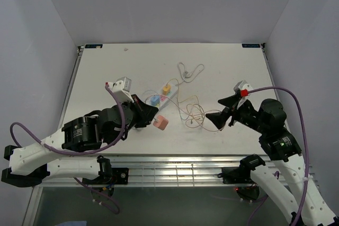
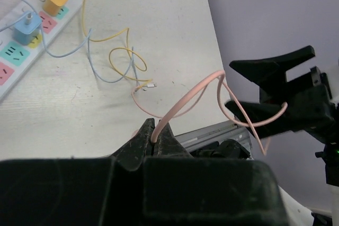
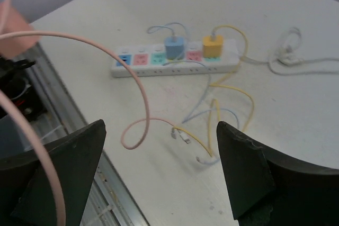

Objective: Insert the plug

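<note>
My left gripper (image 1: 152, 115) (image 2: 154, 129) is shut on a thin pink cable (image 2: 186, 98) just above the pink plug (image 1: 160, 123), which hangs at its fingertips near the table's front edge. In the left wrist view the plug is almost wholly hidden under the fingers. The white power strip (image 1: 161, 99) (image 3: 159, 67) lies behind it, holding a blue plug (image 1: 154, 100) and a yellow plug (image 1: 166, 88). To the right my right gripper (image 1: 220, 109) (image 3: 160, 125) stands wide open above the loose cable ends, with nothing between its fingers.
Tangled yellow, blue and pink cables (image 1: 193, 112) lie between the two grippers. A white cord (image 1: 188, 71) coils behind the strip. The table's metal front rail (image 1: 175, 165) runs just below the plug. Grey walls close in the sides and back.
</note>
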Tool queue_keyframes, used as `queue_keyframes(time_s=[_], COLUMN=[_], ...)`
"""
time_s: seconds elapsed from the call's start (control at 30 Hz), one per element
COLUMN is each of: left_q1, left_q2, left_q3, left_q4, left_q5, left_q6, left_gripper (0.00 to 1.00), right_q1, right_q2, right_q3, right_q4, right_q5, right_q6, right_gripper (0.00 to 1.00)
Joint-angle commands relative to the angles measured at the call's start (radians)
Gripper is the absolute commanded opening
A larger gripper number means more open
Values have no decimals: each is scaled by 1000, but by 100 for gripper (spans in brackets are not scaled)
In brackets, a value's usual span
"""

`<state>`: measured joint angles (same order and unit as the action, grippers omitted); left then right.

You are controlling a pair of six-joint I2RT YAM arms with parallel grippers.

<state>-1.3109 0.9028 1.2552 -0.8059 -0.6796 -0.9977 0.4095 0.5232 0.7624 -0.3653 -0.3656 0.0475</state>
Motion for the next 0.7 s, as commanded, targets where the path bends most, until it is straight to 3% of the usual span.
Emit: queue_keyframes(time_s=[0.0,0.07,0.17,0.27,0.37,0.43,0.5,0.67], left_q1=[2,2,1,2,2,6,12,51], left_q2=[-4,30,111,206,304,344,381,400], left_q3=[-7,-8,-2,15,45,70,85,96], left_q4=[-90,-92,-70,-17,37,36,51,68], left_q5=[-69,-64,-46,14,78,89,104,130], left_q6=[-85,-91,-75,-32,21,25,27,34], left_gripper=[0,0,0,0,0,0,0,0], right_q1=[2,0,0,0,0,0,0,0], right_q2=[-26,-14,4,92,213,287,316,264], right_q3=[31,50,74,188,312,351,368,313], right_q4=[157,187,232,192,22,-124,-182,-165], right_q5=[-520,-657,-638,-460,-284,-72,0,-134], right_q6=[-98,-103,-77,14,52,45,34,6], right_gripper=[90,90,90,90,90,90,90,90])
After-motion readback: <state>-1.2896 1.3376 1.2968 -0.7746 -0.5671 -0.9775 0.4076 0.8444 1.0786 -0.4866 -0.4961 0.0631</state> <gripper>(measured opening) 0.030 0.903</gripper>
